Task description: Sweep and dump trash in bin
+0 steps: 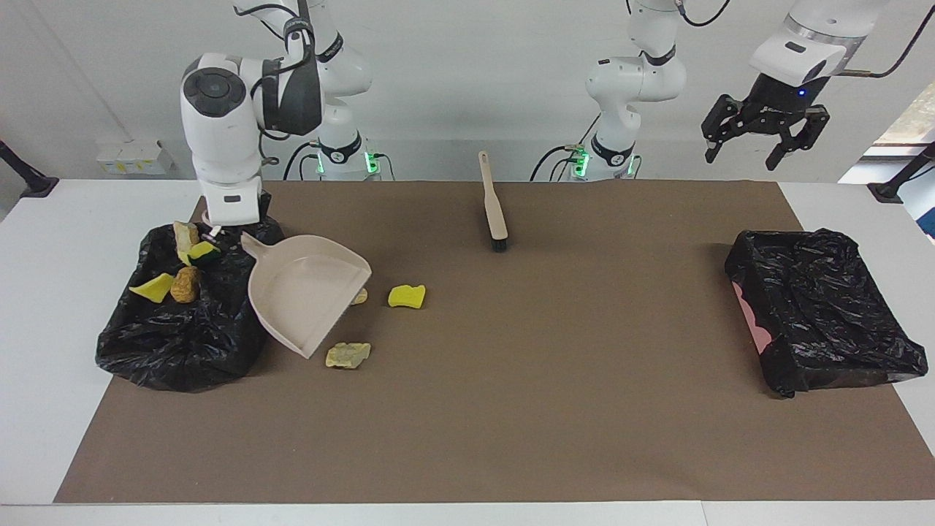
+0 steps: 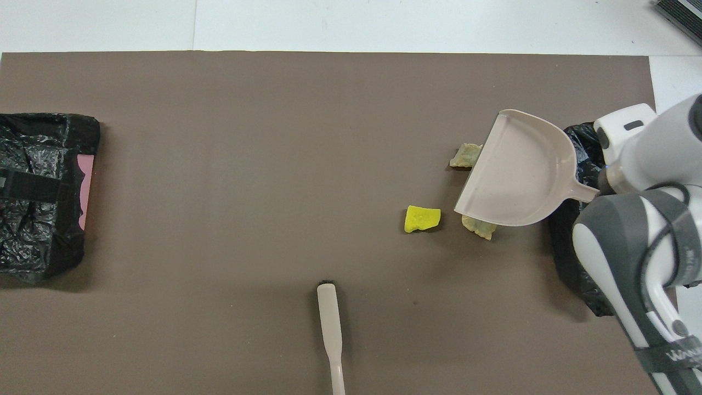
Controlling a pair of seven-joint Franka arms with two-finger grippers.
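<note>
My right gripper (image 1: 223,230) is shut on the handle of the beige dustpan (image 1: 307,292), which hangs empty over the mat beside the black-lined bin (image 1: 182,336). In that bin lie several pieces of trash: a yellow piece (image 1: 152,287), an orange-brown lump (image 1: 185,283), a beige chunk (image 1: 184,234) and a green-backed sponge (image 1: 204,252). Three scraps lie on the mat: a yellow sponge (image 1: 406,296) (image 2: 422,218) and two beige chunks (image 1: 348,355) (image 2: 481,227), the chunks partly covered by the dustpan (image 2: 521,184) from overhead. My left gripper (image 1: 763,135) waits open, high over the left arm's end of the table.
The beige brush (image 1: 495,208) (image 2: 330,329) lies on the brown mat near the robots, bristles pointing away from them. A second black-lined bin (image 1: 825,314) (image 2: 38,192) with a pink edge sits at the left arm's end. My right arm (image 2: 641,219) hides most of the filled bin from overhead.
</note>
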